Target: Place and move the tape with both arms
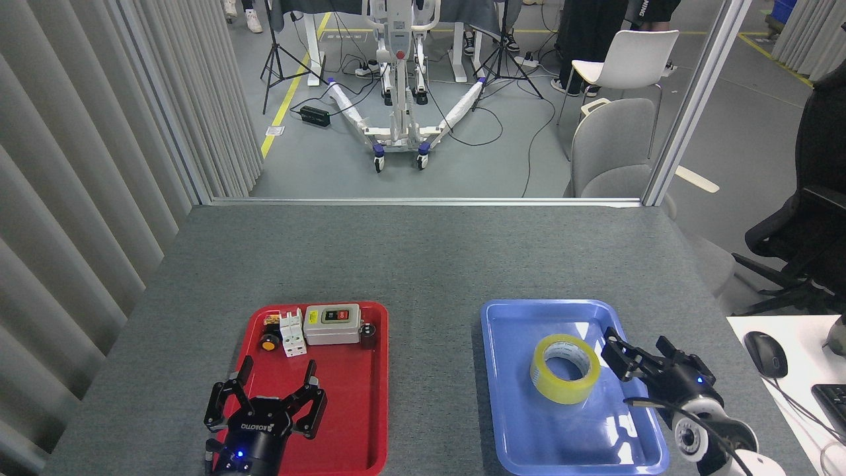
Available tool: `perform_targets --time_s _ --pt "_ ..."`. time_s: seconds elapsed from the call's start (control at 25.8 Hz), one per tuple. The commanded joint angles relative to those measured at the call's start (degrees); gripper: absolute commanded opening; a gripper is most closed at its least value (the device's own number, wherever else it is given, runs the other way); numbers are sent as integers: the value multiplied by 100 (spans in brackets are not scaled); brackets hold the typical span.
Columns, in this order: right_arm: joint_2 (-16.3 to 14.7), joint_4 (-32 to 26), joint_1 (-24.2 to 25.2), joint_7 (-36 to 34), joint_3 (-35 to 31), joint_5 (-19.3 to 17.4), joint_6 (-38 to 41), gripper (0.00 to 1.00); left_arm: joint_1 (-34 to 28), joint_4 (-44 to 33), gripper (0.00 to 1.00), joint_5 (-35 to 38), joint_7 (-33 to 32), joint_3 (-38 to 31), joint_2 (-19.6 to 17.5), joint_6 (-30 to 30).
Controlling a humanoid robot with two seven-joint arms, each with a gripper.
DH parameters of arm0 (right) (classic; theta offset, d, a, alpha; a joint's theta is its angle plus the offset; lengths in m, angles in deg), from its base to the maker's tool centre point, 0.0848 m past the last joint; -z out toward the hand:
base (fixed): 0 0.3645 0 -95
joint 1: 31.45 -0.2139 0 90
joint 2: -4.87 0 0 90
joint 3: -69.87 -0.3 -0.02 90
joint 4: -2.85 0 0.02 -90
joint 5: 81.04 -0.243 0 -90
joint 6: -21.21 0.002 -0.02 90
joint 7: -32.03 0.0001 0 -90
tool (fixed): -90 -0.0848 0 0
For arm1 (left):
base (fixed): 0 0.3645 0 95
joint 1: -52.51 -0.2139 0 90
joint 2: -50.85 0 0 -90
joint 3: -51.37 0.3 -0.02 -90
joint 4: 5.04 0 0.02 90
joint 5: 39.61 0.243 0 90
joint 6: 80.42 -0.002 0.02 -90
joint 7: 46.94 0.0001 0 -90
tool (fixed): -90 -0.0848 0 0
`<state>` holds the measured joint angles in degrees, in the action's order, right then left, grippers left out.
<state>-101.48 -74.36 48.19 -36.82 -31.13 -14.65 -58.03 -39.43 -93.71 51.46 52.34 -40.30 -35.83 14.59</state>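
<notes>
The tape (565,368), a yellow translucent roll with a white core, lies flat in the blue tray (515,423), near its middle. My right gripper (634,354) is just to the right of the roll, over the tray's right rim, fingers spread open and holding nothing. There is a small gap between its fingertips and the roll. My left gripper (276,383) hovers open over the near part of the red tray (357,430), empty.
At the far end of the red tray sit a grey switch box (332,324), a white breaker (291,334) and small parts. A mouse (765,354) and keyboard lie on a white desk to the right. Grey tabletop (423,258) stretches beyond both trays.
</notes>
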Motion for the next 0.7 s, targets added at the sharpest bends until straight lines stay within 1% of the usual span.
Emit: perform_targets --time_s 0.0,0.04,0.12,0.19,0.27,0.35,0.39,0.46,0.54,0.66 --pt "-8 -488 711 -1684 -192 656 225 98 88 87 100 -1 -4 0 1 18" --pt "-158 -567 843 -2159 -113 674 208 97 123 122 100 -1 -4 0 1 18" --pt "-483 -690 922 -2766 327 674 120 97 185 192 100 -1 -4 0 1 9" --pt "-694 -804 957 -2933 705 665 -197 97 229 263 100 -1 4 0 1 9" --pt "-861 -936 1089 -2950 951 656 -592 97 264 315 100 -1 4 0 1 9" --pt "-1081 -1103 1247 -2977 1206 603 -689 97 290 333 100 -1 4 0 1 9" --pt "-1142 -1191 1318 -3038 1294 577 -689 97 290 333 100 -1 4 0 1 9" --pt "-1169 -1314 1529 -3214 1346 559 -689 97 290 333 100 -1 4 0 1 9" --pt "-1195 -1314 1696 -3276 1346 559 -680 98 290 342 100 -1 4 0 1 9" --pt "-1002 -1235 1740 -3258 1223 542 -697 99 299 342 100 -1 4 0 1 9"
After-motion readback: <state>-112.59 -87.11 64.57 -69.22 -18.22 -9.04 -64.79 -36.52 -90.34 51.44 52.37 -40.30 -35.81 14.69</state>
